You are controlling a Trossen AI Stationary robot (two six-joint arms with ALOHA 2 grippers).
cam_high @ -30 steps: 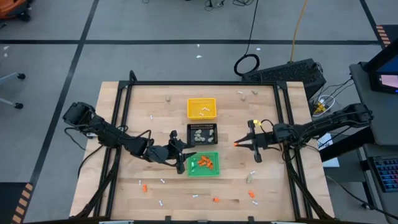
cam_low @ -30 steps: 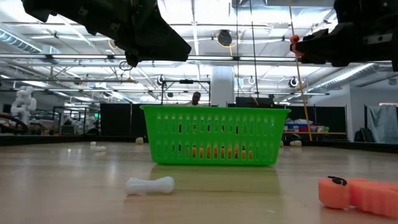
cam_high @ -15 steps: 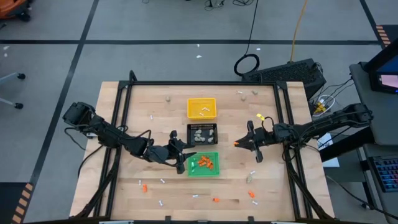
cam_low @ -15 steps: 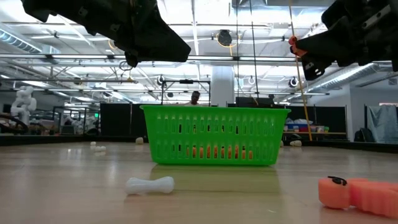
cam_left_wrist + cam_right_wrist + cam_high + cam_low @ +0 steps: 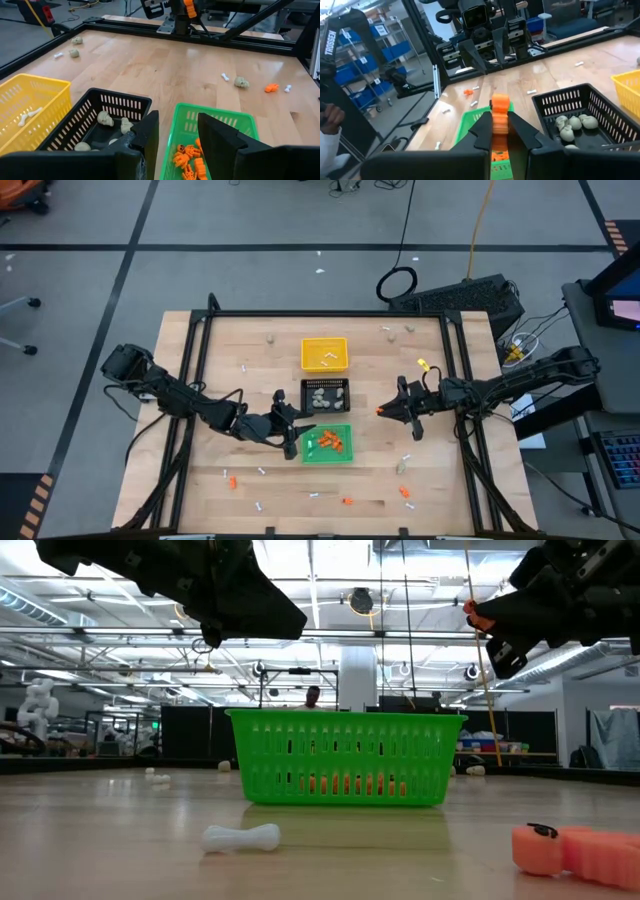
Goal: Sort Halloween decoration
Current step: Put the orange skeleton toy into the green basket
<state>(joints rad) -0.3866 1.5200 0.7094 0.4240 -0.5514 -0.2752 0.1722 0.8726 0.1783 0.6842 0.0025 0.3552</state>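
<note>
Three trays stand in a column mid-table: yellow [image 5: 325, 354] with white sticks, black [image 5: 325, 394] with beige lumps, green [image 5: 328, 443] with orange bits. My right gripper [image 5: 385, 411] hovers right of the black and green trays, shut on an orange bit [image 5: 500, 111]. My left gripper [image 5: 300, 430] hangs at the green tray's left edge, open, with nothing between its fingers [image 5: 150, 135]. Loose orange bits [image 5: 347, 501], white sticks [image 5: 262, 471] and lumps [image 5: 400, 467] lie on the wood. My right gripper pinches the orange bit [image 5: 500, 120] between its two fingertips. The fingers lie level and point toward the table's left, at the trays. The bit sticks out past the fingertips [image 5: 470, 606] and is lifted clear, well above the table.
In the low view a white bone-shaped stick [image 5: 240, 837] and an orange piece [image 5: 575, 852] lie on the near table in front of the green tray [image 5: 345, 755]. More loose pieces lie at the far edge [image 5: 408, 330]. Black frame rails [image 5: 195, 360] run along the table's sides.
My right gripper has rolled about its own pointing line while staying in place, still shut on the orange bit; in the low view its body now sits tilted. The left arm has kept still.
</note>
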